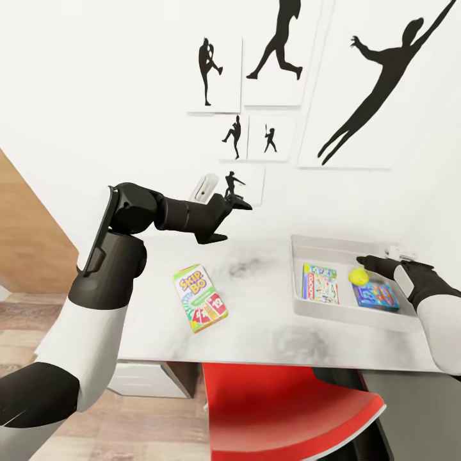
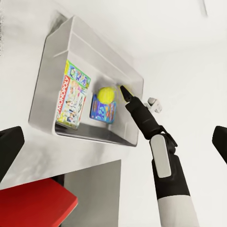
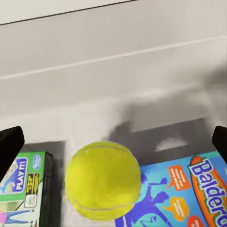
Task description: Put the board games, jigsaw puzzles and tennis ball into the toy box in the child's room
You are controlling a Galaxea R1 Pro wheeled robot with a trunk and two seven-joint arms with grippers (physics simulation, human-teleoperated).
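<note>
The grey toy box [image 1: 296, 275] stands on the right part of the table [image 1: 269, 326]. Inside lie a Monopoly board game [image 1: 319, 283], a blue board game [image 1: 376, 296] and, between them, the tennis ball [image 1: 358, 276]. My right gripper [image 1: 379, 257] hovers open just behind the tennis ball [image 3: 102, 180], touching nothing. Seen from the left wrist, the toy box [image 2: 45, 75] holds the ball [image 2: 107, 94] beside the right gripper [image 2: 138, 98]. The SKIP-BO board game [image 1: 200, 298] lies flat on the table's left half. Above and behind it my left gripper [image 1: 229, 221] is raised, open and empty. The jigsaw puzzles are out of view.
A red chair [image 1: 288, 410] is tucked under the table's near edge. A white drawer unit [image 1: 147, 379] sits below the table at left. The white wall with black silhouette pictures [image 1: 378, 83] rises right behind the table. Wood plank floor [image 1: 25, 307] shows at left.
</note>
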